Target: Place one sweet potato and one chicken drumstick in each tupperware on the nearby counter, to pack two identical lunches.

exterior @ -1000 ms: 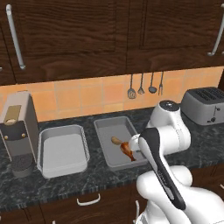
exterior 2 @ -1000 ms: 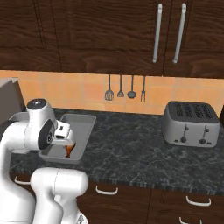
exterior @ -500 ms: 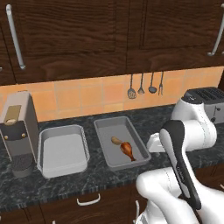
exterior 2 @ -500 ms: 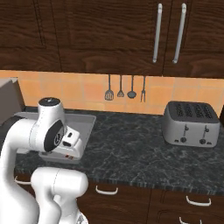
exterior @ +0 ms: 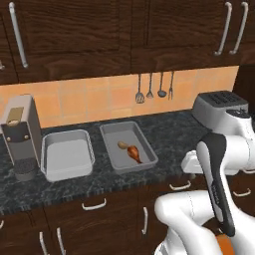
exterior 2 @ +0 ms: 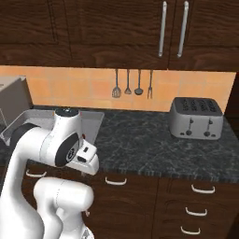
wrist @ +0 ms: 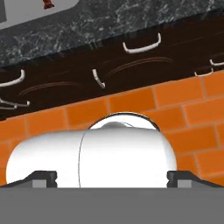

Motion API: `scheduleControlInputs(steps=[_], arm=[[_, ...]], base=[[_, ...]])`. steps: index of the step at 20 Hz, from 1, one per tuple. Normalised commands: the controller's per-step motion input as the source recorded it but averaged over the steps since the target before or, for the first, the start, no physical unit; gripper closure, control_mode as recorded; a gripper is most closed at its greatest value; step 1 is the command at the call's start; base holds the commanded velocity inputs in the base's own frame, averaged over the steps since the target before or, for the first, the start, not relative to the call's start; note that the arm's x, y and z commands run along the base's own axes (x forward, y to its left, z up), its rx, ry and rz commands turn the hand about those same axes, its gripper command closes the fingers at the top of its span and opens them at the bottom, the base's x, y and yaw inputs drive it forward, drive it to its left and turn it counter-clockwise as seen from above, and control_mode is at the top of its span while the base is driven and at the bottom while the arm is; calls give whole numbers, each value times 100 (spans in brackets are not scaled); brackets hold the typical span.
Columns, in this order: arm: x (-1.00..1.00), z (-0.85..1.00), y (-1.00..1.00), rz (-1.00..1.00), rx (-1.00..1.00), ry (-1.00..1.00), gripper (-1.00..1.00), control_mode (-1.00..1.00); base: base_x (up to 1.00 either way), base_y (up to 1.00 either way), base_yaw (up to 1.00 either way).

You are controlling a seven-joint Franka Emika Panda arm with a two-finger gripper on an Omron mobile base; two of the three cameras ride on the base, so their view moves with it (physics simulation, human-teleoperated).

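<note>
Dark kitchen counter (exterior: pixel 164 132): one tupperware (exterior: pixel 145 158) holds a sweet potato (exterior: pixel 122 145) and chicken drumstick (exterior: pixel 134 152); the other tupperware (exterior: pixel 88 152) lies bare. The gripper (wrist: pixel 112 180), spread wide and empty, faces the drawers below the counter edge; a blind swing might strike them.

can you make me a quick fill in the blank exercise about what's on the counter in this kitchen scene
1. The right tupperware holds a sweet potato and a chicken ____.
2. The left tupperware is ____.
3. The coffee machine stands to the ____ of both trays.
4. The gripper's fingertips stand wide ____.

Missing words: drumstick; empty; left; apart
</note>
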Motion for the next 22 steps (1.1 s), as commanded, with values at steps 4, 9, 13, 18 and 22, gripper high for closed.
scheduleControlInputs(steps=[4,9,13,18,22], arm=[[0,0,0,0,0,0,-100,100],[0,0,0,0,0,0,-100,100],[0,0,0,0,0,0,-100,100],[0,0,0,0,0,0,-100,100],[0,0,0,0,0,0,-100,100]], base=[[-82,-81,-22],[-53,-94,-41],[-21,-100,-37],[-1,-100,-11],[11,-100,2]])
